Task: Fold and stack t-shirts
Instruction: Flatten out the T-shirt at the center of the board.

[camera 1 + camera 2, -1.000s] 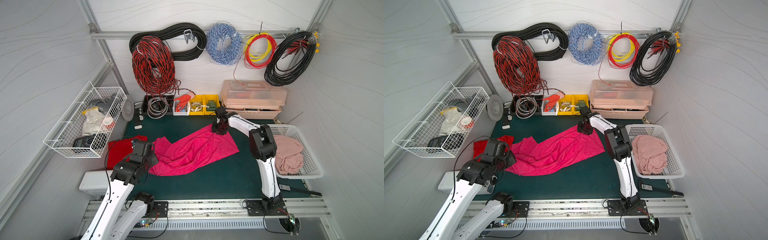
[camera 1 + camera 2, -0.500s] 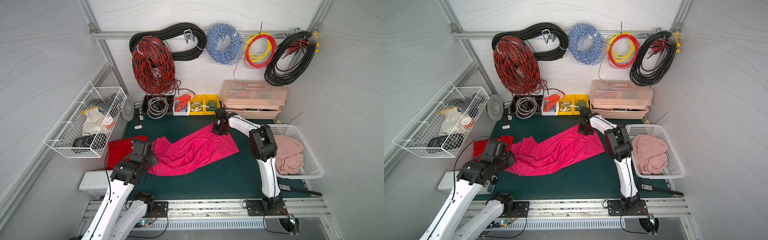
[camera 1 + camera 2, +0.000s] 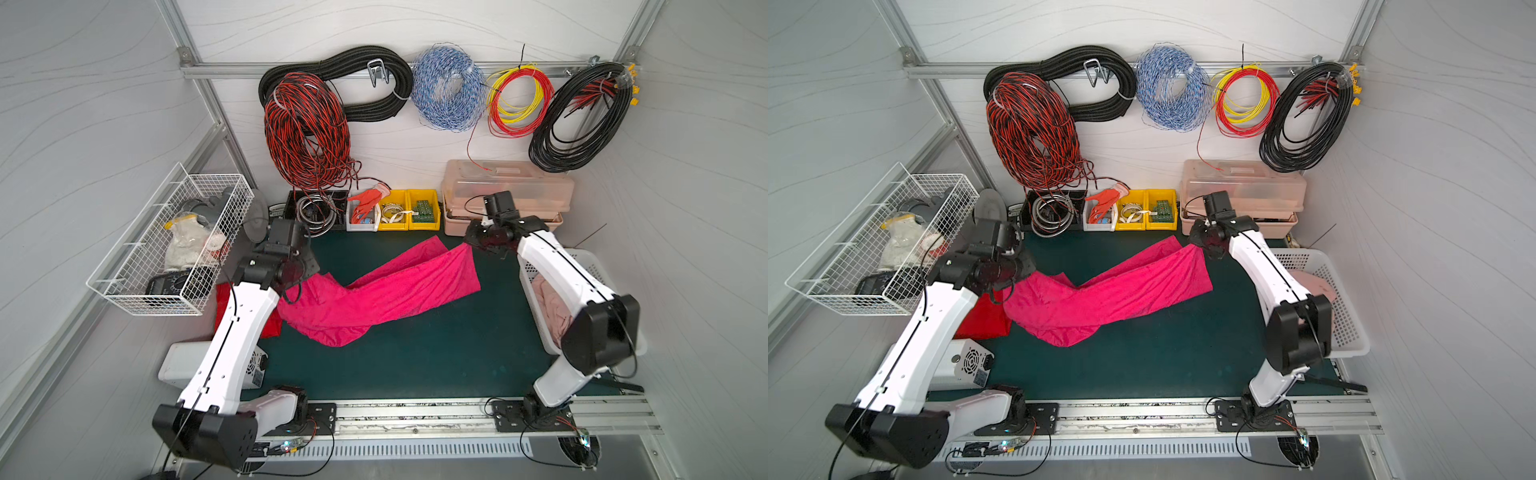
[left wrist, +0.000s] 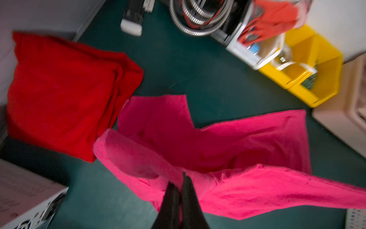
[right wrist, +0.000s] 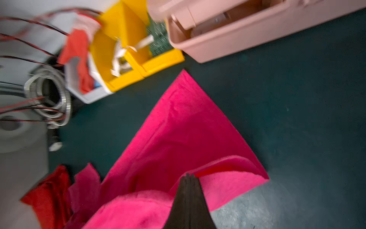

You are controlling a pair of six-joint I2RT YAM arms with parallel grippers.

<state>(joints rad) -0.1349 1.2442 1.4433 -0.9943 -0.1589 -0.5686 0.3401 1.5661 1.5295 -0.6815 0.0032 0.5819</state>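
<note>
Here, the soft magenta t-shirt (image 3: 386, 291) sags as a creased band, its middle resting on the table (image 3: 415, 365). The left fingers (image 4: 189, 198) are pinched closed on one edge; the right fingers (image 5: 184, 202) are pinched closed on the opposite corner. A folded red t-shirt (image 4: 59, 95) lies beside the left fingers; yellow plastic bins (image 5: 126, 59) stand beyond the right fingers.

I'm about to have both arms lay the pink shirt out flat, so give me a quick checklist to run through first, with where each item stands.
1. Hold by left gripper on the pink t-shirt: ok, shut on it.
2. Hold by right gripper on its far corner: ok, shut on it.
3. Cloth taut and flat between the grips: not ok, it sags and creases.
4. Bare green mat in front for laying it: ok.
5. Gap between pink t-shirt and folded red t-shirt: cannot tell.
</note>
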